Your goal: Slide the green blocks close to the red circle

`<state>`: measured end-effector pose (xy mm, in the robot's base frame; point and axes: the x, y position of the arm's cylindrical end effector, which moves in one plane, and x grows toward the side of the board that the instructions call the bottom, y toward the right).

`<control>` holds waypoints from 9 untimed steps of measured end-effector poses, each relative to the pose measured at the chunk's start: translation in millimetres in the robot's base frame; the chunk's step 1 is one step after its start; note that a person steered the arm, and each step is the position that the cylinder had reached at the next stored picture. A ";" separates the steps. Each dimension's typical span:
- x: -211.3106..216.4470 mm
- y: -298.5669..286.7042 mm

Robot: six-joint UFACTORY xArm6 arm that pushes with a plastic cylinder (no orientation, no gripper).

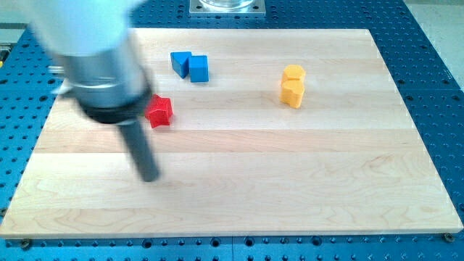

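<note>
Desk: a pale wooden board (290, 188) with visible plank grain, lying on a blue perforated metal base (435, 43).
Arm: a blurred grey and black cylinder body (101, 65) fills the view's upper left and tapers into a straight dark rod.
My tip: the rod's lower end (150, 177) rests on the wood left of centre, below the red block and well apart from the blue and yellow pairs.
Gripper: the arm carries none, only the rod.
Blue blocks: two (190, 66) touching near the view's top; shapes unclear.
Yellow blocks: two (293, 85) touching, one above the other, right of centre.
Red block: a small star-like piece (159, 111) just beside the arm body.
Green blocks: cannot be seen anywhere on the desk.
</note>
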<state>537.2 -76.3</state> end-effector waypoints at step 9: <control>-174.6 -84.2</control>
<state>362.6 -160.5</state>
